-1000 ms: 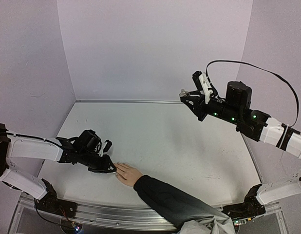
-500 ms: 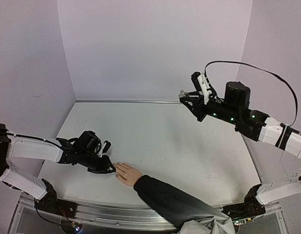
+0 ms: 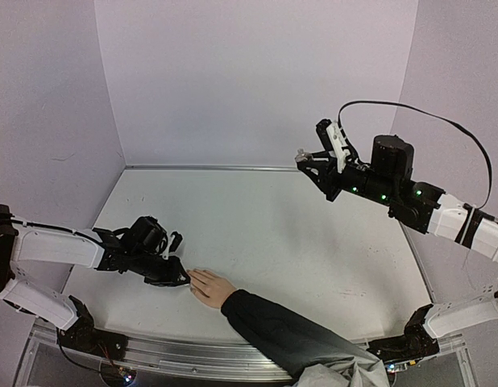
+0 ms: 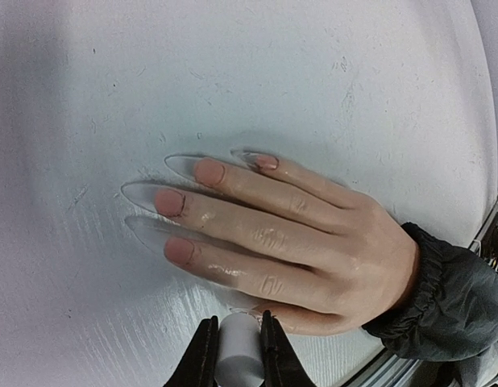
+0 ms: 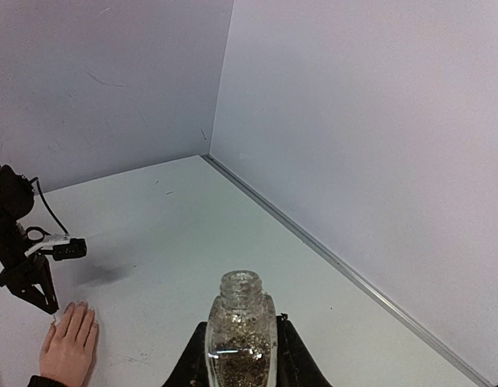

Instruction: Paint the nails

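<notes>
Glass bottle (image 5: 239, 322), uncapped and upright so nothing spills, sits clamped in the right gripper (image 5: 241, 363) above the table's (image 3: 273, 234) 2 o'clock, while the left gripper (image 4: 235, 360), at 7 o'clock, pinches what is probably a white brush cap (image 4: 237, 343) beside the nails (image 4: 170, 202) of the flat-laid hand (image 4: 313, 250).

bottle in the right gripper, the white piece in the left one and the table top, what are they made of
Bottle: looks like clear glossy glass; glittery contents show through the wall. White piece: smooth matte cylinder, probably plastic. Table top: hard white matte sheet with fine scratches and scuffs; laminate or painted board, unclear which.
</notes>
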Tool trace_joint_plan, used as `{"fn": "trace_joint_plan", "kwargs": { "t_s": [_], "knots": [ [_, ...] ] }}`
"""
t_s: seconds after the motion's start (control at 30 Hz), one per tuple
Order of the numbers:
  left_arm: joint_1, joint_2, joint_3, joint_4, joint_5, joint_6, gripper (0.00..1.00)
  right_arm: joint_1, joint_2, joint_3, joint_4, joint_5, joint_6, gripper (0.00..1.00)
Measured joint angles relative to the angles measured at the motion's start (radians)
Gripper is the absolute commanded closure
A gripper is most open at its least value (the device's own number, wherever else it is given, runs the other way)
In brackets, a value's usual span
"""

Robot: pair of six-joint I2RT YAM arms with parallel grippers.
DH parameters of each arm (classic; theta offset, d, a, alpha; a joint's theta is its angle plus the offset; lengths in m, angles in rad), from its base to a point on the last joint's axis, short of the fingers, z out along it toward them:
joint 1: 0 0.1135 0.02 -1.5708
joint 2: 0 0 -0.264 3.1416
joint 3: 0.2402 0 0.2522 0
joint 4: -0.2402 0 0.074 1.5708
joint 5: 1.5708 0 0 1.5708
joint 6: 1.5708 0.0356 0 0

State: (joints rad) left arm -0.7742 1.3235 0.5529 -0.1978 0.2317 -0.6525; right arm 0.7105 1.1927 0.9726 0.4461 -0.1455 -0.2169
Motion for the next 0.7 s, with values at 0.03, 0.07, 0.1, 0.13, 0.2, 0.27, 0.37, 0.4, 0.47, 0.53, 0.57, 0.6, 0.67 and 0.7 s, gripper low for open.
{"fn": "trace_joint_plan", "kwargs": {
  "t_s": [0.03, 0.07, 0.1, 0.13, 0.2, 0.27, 0.37, 0.4, 0.47, 0.53, 0.57, 0.6, 0.67, 0.7],
  "knots": [
    [0.0, 0.0, 0.0, 0.0, 0.0, 0.0, 1.0, 0.0, 0.0, 0.0, 0.0, 0.0, 0.0, 1.0],
    [0.0, 0.0, 0.0, 0.0, -0.001, 0.0, 1.0, 0.0, 0.0, 0.0, 0.0, 0.0, 0.0, 1.0],
    [0.0, 0.0, 0.0, 0.0, -0.002, 0.0, 1.0, 0.0, 0.0, 0.0, 0.0, 0.0, 0.0, 1.0],
    [0.0, -0.001, 0.0, -0.001, -0.003, 0.0, 1.0, 0.0, 0.0, 0.0, 0.0, 0.0, 0.0, 1.0],
    [0.0, -0.006, 0.0, -0.005, -0.008, 0.0, 1.0, 0.0, 0.0, 0.0, 0.0, 0.0, 0.0, 1.0],
    [0.0, -0.024, 0.0, -0.019, -0.015, -0.001, 1.0, 0.0, 0.0, 0.0, 0.0, -0.001, 0.0, 1.0],
    [0.0, -0.07, 0.0, -0.04, -0.026, -0.003, 1.0, 0.0, 0.0, 0.0, 0.0, -0.002, 0.0, 1.0],
    [0.0, -0.083, 0.0, -0.045, -0.026, -0.003, 1.0, 0.0, 0.0, 0.0, 0.0, -0.003, 0.0, 1.0],
    [0.0, -0.109, 0.0, -0.054, -0.027, -0.007, 1.0, 0.0, 0.0, 0.0, 0.0, -0.004, 0.0, 1.0],
    [-0.001, -0.121, 0.0, -0.056, -0.026, -0.015, 1.0, 0.0, 0.0, 0.0, 0.0, -0.005, 0.0, 1.0],
    [-0.002, -0.122, 0.0, -0.056, -0.025, -0.021, 1.0, 0.0, 0.0, 0.0, 0.0, -0.005, 0.0, 1.0],
    [-0.003, -0.122, 0.0, -0.058, -0.024, -0.027, 1.0, 0.0, 0.0, 0.0, 0.0, -0.005, 0.0, 1.0],
    [-0.007, -0.122, 0.0, -0.064, -0.022, -0.03, 1.0, 0.0, 0.0, 0.0, 0.0, -0.006, 0.0, 1.0],
    [-0.009, -0.121, 0.0, -0.065, -0.02, -0.031, 1.0, 0.0, 0.0, 0.0, 0.0, -0.007, 0.0, 1.0]
  ]
}}
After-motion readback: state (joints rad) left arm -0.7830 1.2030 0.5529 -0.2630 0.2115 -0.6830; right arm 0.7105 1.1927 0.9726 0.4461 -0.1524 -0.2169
